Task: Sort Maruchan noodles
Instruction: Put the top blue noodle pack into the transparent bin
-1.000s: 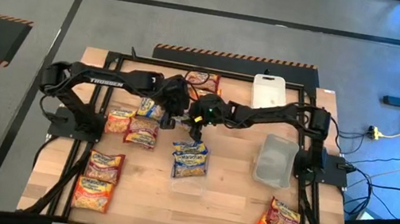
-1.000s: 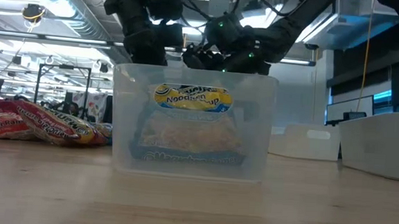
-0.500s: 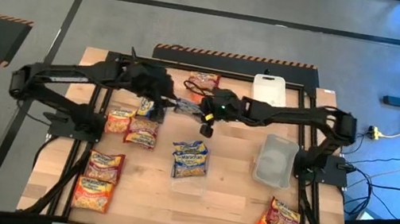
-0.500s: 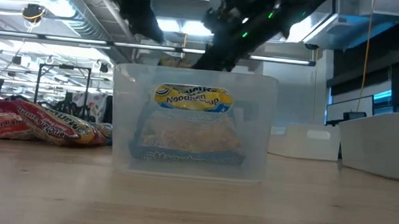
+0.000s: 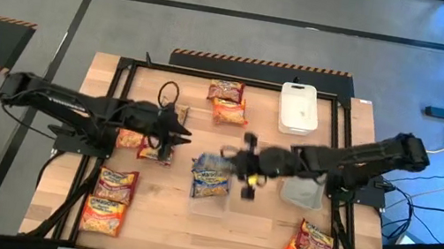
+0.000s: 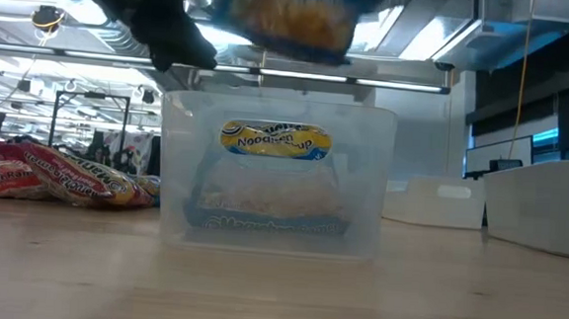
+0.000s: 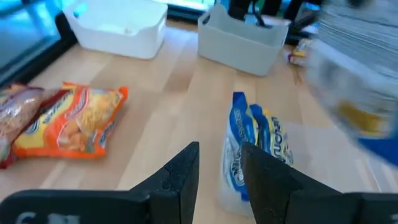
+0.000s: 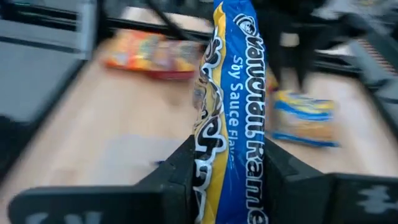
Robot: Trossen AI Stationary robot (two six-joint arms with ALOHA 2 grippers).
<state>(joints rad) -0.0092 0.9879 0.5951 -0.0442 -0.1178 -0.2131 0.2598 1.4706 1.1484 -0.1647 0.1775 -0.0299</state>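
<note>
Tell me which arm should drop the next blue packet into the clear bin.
The right one. Its claw is already clamped on a blue packet and hangs by the clear bin. The left claw holds nothing, off by the orange packets.

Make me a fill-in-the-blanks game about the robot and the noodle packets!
1. The right gripper is pinching a packet coloured yellow and ____.
2. The left gripper is holding ____.
3. The clear container in the middle of the table holds packets coloured blue and ____.
4. The white bin lies near the table's far edge on the robot's ____ side.

Missing words: blue; nothing; yellow; right
</note>
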